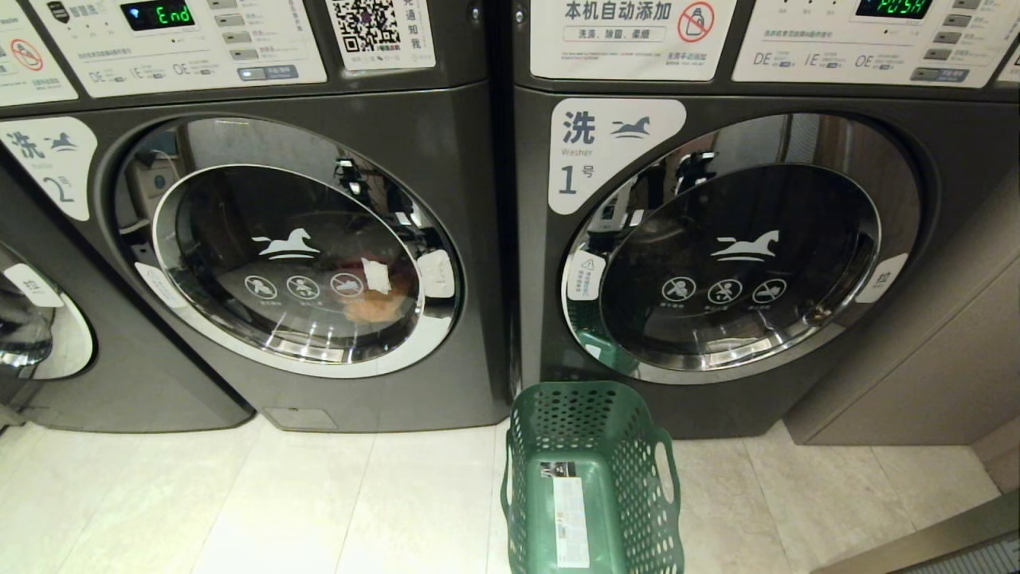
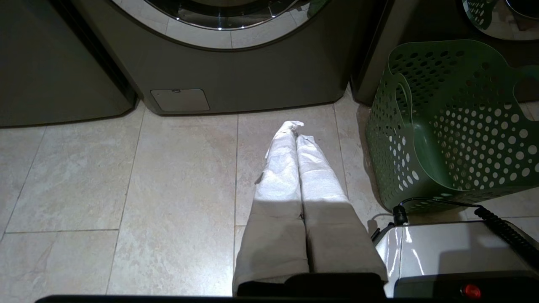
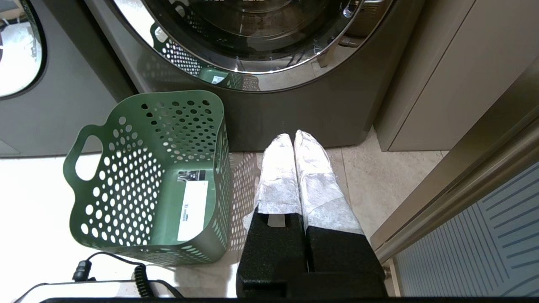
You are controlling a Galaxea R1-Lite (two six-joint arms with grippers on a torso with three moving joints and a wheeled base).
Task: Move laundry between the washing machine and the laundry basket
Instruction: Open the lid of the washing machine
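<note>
Laundry waits behind the shut door of washer 2; basket stands empty.

The laundry (image 1: 374, 296), red and orange, lies low inside the washing machine (image 1: 446, 143), behind its round glass door (image 1: 287, 247). The laundry basket (image 1: 594, 478) sits on the floor just right of that machine, in front of the washer marked 1 (image 1: 717, 414). The left gripper (image 2: 297, 132) and right gripper (image 3: 293, 141) hang low near the basket, both clenched on nothing. The door likely comes first: open a claw, catch the door's right edge, swing it wide.
</note>
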